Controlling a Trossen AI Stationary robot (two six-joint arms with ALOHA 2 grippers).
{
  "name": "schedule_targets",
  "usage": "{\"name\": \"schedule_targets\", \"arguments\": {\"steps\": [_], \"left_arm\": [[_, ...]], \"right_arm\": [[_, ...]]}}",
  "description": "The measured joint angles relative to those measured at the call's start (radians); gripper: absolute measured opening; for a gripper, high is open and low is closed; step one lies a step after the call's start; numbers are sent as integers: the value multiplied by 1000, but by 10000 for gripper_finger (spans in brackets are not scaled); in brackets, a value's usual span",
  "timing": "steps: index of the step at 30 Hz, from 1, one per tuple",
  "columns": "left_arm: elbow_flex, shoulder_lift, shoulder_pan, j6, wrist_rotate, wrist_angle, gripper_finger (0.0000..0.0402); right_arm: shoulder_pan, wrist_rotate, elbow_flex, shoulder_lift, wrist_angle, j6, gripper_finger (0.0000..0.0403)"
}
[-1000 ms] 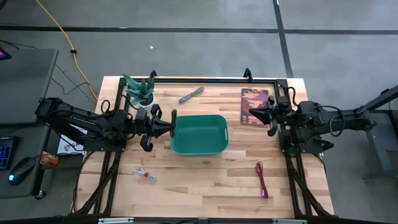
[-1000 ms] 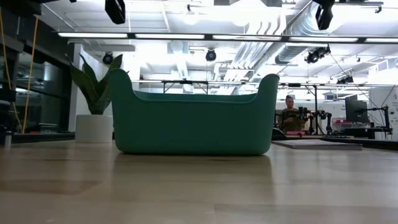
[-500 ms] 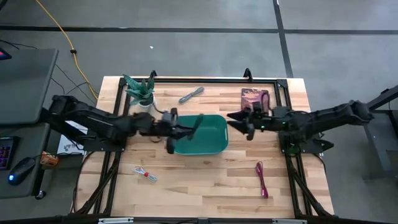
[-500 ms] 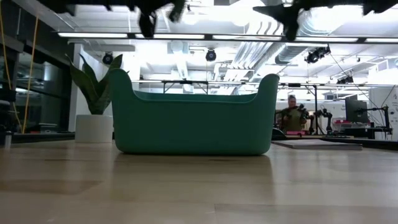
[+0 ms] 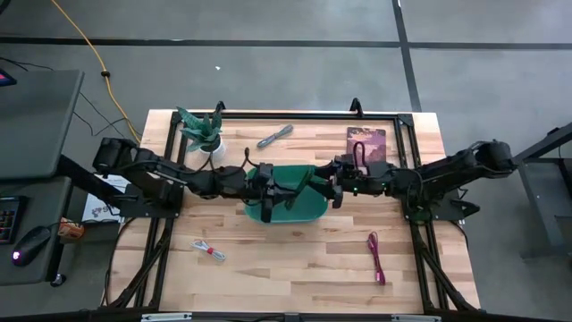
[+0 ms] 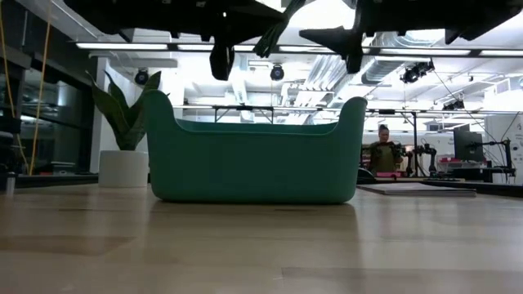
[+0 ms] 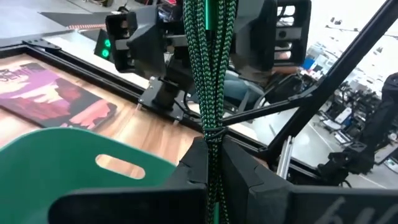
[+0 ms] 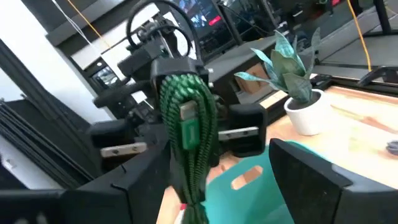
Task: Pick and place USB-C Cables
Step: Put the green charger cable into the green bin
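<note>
Braided dark green cable (image 7: pixel 208 74) hangs pinched in left gripper (image 7: pixel 210 165); right gripper (image 8: pixel 214 180) apparently gapes around it.

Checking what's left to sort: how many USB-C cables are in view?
4. Dark green cable held over the teal bin by the left gripper; grey cable at the far edge; white cable front left; magenta cable front right.
</note>
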Motion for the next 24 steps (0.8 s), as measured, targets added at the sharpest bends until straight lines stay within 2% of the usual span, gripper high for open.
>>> {"name": "schedule_targets", "arguments": {"steps": [5,10,14,18,24], "left_arm": [[0,0,5,-31,1,2,0],[0,0,6,-28,2,2,0],[0,0,6,-23,2,2,0],[0,0,6,-22,2,2,0],[-1,-1,6,-21,2,11,0]], "right_arm": [[0,-39,65,62,14,-47,264],[-7,-63,193,146,-95,-94,264],[-8,-83,239,153,-147,-135,259],[-13,-88,230,119,-187,-138,229],[-13,-62,209,84,-217,-108,159]]}}
